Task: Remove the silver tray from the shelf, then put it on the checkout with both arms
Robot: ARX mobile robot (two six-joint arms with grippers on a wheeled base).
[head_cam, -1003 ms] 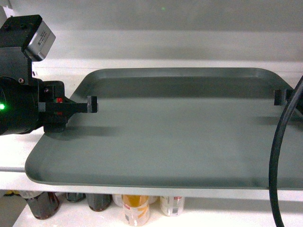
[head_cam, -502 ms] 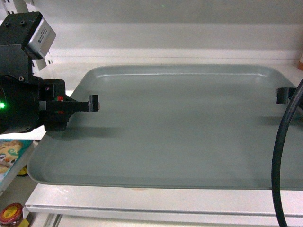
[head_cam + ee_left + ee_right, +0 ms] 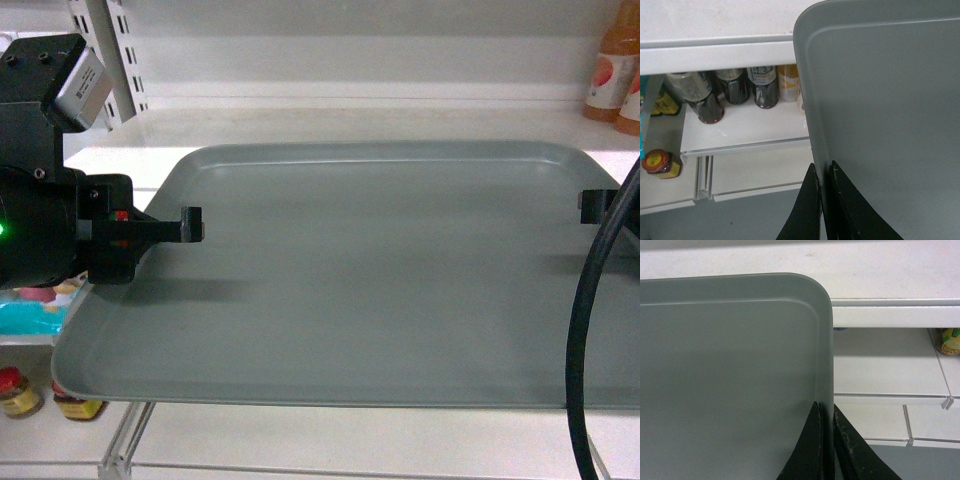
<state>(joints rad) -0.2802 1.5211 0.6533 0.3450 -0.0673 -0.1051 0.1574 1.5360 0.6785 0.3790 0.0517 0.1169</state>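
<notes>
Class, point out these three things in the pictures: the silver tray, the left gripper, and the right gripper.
silver tray [image 3: 380, 290], head view, on its flat floor.
left gripper [image 3: 823, 200], left wrist view, between the fingertips clamping the tray's rim.
right gripper [image 3: 826, 440], right wrist view, between the fingertips clamping the tray's rim.

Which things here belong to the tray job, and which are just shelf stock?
Job: silver tray, clamped at its side rims by left gripper and right gripper; white shelf.
Stock: orange bottles, dark bottles, red-lidded jars.
</notes>
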